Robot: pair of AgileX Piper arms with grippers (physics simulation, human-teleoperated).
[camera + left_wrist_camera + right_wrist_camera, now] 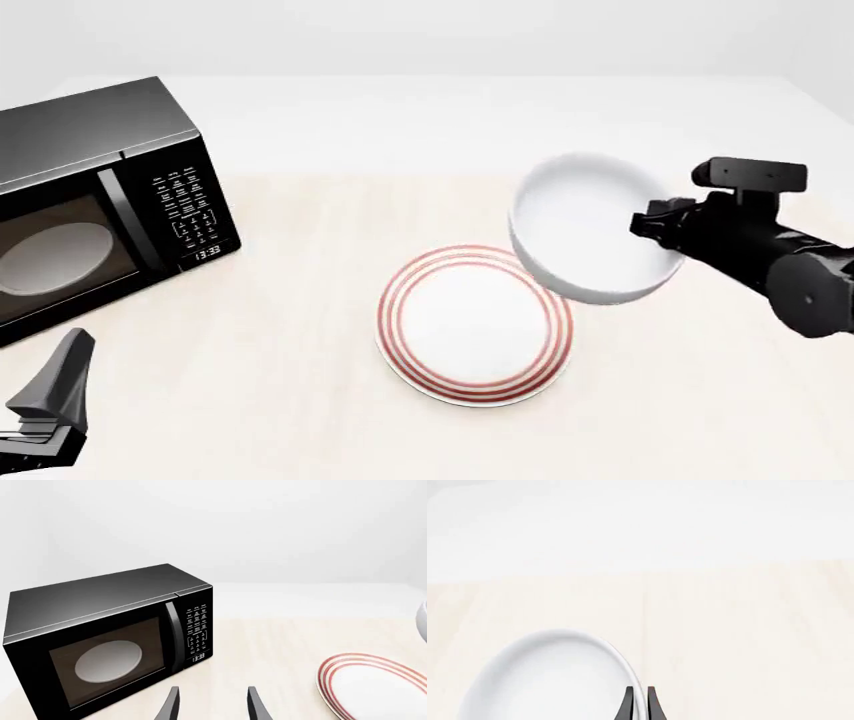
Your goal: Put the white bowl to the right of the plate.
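Observation:
The white bowl is held tilted above the table, overlapping the far right edge of the red-ringed plate in the front view. My right gripper is shut on the bowl's right rim; in the right wrist view the fingers pinch the thin rim of the bowl. My left gripper is open and empty, low at the near left of the table, pointing at the microwave; only part of that arm shows in the front view. The plate shows in the left wrist view, and a sliver of the bowl too.
A black microwave with a grey-white disc inside stands at the left of the table; it also shows in the left wrist view. The light wooden table stretches around the plate.

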